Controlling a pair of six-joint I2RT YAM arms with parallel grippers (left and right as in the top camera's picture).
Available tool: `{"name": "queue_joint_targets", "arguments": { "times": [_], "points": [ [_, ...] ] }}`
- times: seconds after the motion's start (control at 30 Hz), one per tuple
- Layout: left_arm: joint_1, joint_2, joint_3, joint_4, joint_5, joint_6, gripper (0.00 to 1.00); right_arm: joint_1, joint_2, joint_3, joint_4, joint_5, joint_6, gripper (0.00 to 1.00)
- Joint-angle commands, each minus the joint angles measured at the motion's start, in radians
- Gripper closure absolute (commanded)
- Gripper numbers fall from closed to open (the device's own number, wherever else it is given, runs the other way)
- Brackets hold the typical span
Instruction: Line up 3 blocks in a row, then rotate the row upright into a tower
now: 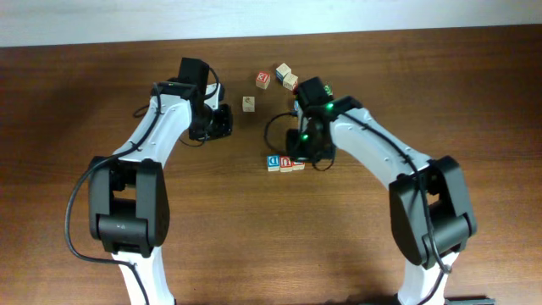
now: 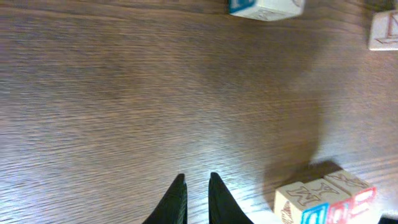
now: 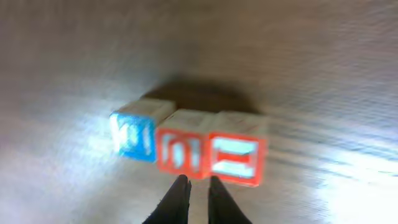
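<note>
Three blocks lie side by side in a row: a blue-faced one (image 1: 273, 163) (image 3: 134, 134), a red-faced one (image 1: 286, 163) (image 3: 181, 149) and a third (image 1: 298, 164) (image 3: 236, 152) whose face looks red in the blurred right wrist view. My right gripper (image 1: 310, 158) (image 3: 194, 180) hovers right at the row, its tips just short of the middle block, jaws a narrow gap apart with nothing between them. My left gripper (image 1: 224, 121) (image 2: 196, 180) is up and to the left of the row, over bare wood, slightly open and empty. The same row (image 2: 323, 199) shows at that view's lower right.
Several other lettered cubes lie further back: one (image 1: 248, 103) alone, one red-faced (image 1: 262, 80), and two close together (image 1: 283, 71) (image 1: 290, 81). In the left wrist view a blue-and-white cube (image 2: 264, 7) is cut off by the top edge and a pale cube (image 2: 382, 30) by the right.
</note>
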Motion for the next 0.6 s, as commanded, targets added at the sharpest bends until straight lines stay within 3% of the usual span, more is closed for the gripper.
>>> {"name": "queue_joint_targets", "arguments": {
  "times": [0.0,0.13,0.27,0.57],
  "points": [
    [0.010,0.006,0.016,-0.005,-0.055,0.016,0.85,0.021,-0.027,0.031,-0.034,0.010,0.002,0.82],
    [0.010,0.006,0.016,-0.003,-0.090,0.016,0.82,0.031,-0.053,0.044,-0.075,0.025,0.006,0.73],
    [0.010,0.006,0.016,-0.005,-0.113,0.016,0.79,0.075,-0.058,0.035,-0.121,0.104,0.043,0.73],
    [0.010,0.006,0.016,-0.009,-0.113,0.016,0.78,0.133,-0.057,-0.054,-0.060,0.217,0.158,0.62]
  ]
}}
